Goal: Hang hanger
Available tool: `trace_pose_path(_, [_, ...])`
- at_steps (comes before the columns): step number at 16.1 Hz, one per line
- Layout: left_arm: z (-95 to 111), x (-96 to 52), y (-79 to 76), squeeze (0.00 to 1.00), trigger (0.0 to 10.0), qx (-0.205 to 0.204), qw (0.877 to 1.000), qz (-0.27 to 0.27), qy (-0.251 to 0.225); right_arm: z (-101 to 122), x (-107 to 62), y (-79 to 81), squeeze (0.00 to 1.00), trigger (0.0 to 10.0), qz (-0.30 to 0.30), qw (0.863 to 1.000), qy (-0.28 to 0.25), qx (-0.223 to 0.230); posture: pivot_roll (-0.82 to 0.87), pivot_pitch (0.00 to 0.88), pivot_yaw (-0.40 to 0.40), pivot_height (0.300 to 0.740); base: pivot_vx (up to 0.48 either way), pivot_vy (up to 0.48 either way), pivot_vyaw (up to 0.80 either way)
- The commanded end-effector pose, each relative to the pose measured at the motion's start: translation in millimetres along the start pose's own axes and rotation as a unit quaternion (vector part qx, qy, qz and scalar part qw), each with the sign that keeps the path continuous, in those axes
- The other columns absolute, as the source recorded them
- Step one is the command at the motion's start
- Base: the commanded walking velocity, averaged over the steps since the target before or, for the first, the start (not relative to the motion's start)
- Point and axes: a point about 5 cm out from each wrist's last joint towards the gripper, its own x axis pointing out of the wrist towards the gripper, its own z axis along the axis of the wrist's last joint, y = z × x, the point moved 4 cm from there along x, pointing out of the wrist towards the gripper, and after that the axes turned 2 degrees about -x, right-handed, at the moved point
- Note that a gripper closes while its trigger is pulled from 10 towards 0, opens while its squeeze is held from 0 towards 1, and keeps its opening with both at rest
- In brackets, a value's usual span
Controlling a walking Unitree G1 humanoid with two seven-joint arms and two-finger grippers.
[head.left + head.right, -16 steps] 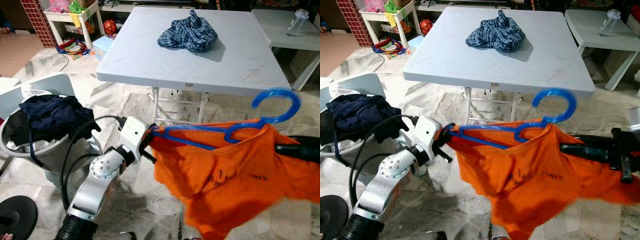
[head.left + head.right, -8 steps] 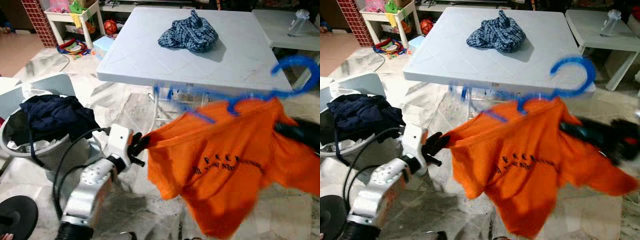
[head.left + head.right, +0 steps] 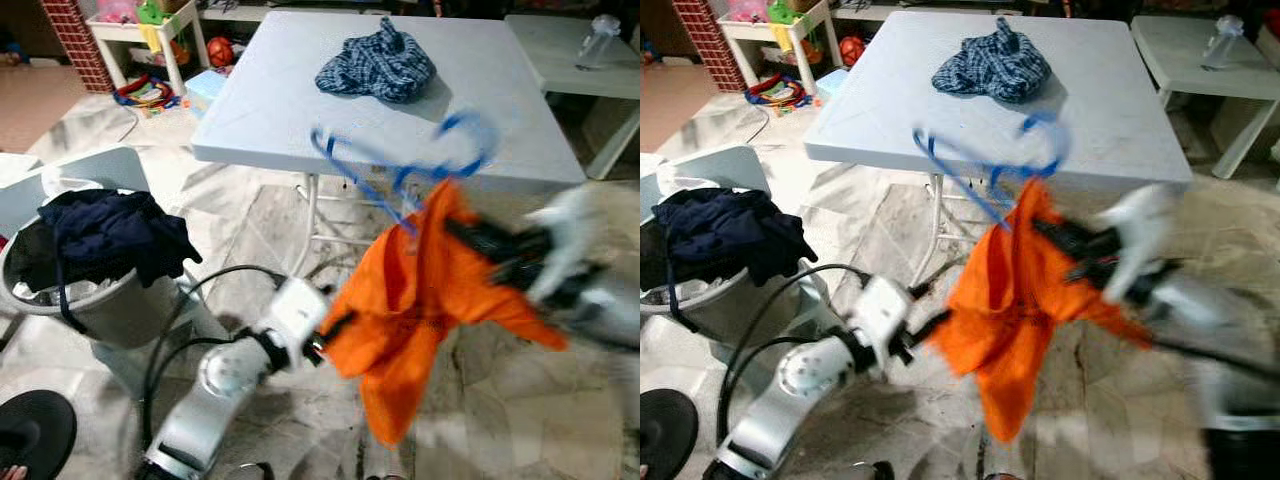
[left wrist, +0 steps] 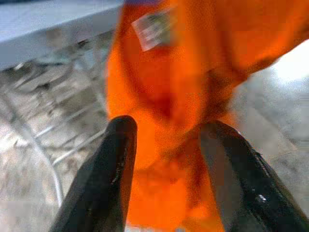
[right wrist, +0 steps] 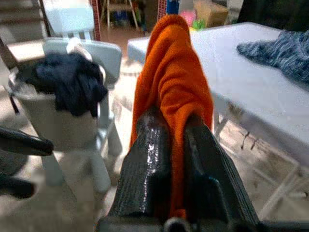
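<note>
Hanger (image 3: 400,165): blue, motion-blurred, in the air in front of the table's near edge (image 3: 380,172). One second back it lay roughly level, hook at the robot's right, orange shirt (image 3: 420,300) spread wide between both arms. Now the shirt is bunched into a narrow hanging bundle and the hanger sits above it, shifted toward the robot's left and closer to the table. Long axis now runs tilted, from upper left down to the shirt's collar; hook end (image 3: 470,135) up at the right, curling toward the table top. Blur too heavy to read it more exactly.

Right gripper (image 5: 174,159): fingers pressed together on a fold of the shirt, cloth pinched between them; the arm has swung in from the right, smeared in the head views.

Left gripper (image 4: 166,159): fingers spread, shirt cloth between them, low at the bundle's left edge; whether the pads touch the cloth, can't tell. It has dropped lower and moved toward centre.

Plaid cloth (image 3: 378,68) lies on the table, dark clothes (image 3: 105,235) in the basket (image 3: 120,310) at the left — both unchanged.
</note>
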Motion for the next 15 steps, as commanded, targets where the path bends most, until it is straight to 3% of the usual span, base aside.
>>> trace_pose_path(1, [4.7,-3.7,-4.9,1.00,10.0,0.050,0.998,-0.033,-0.004,-4.5,8.5,-3.5,0.00,10.0,-0.030,0.999,0.013,-0.039,-0.03,0.110,-0.016,0.740,0.000,0.000,0.00])
trace_pose_path(4, [14.6,-6.2,-3.1,1.00,10.0,0.056,0.997,-0.041,-0.024,-20.7,16.4,6.9,0.00,10.0,-0.017,0.996,0.043,-0.075,-0.02,0.108,-0.019,0.740,0.000,0.000,0.00])
trace_pose_path(6, [27.5,-21.2,2.8,1.00,10.0,0.044,0.996,-0.050,-0.056,-35.4,15.5,11.6,0.00,10.0,0.007,0.992,0.073,-0.106,-0.01,0.105,-0.024,0.740,0.000,0.000,0.00])
trace_pose_path(8, [26.4,-29.2,6.7,1.00,10.0,0.041,0.996,-0.059,-0.055,-41.2,12.0,16.2,0.00,10.0,0.041,0.988,0.079,-0.127,-0.01,0.106,-0.023,0.740,0.000,0.000,0.00])
trace_pose_path(10, [21.1,-45.5,21.4,1.00,10.0,0.054,0.995,-0.072,-0.046,-52.4,-5.3,16.3,0.00,10.0,0.116,0.979,0.100,-0.134,0.00,0.103,-0.026,0.740,0.000,0.000,0.00])
trace_pose_path(15, [12.8,-50.2,29.8,1.00,10.0,0.081,0.993,-0.078,-0.025,-43.4,-29.3,9.3,0.00,10.0,0.204,0.964,0.104,-0.132,0.00,0.098,-0.025,0.740,0.000,0.000,0.00])
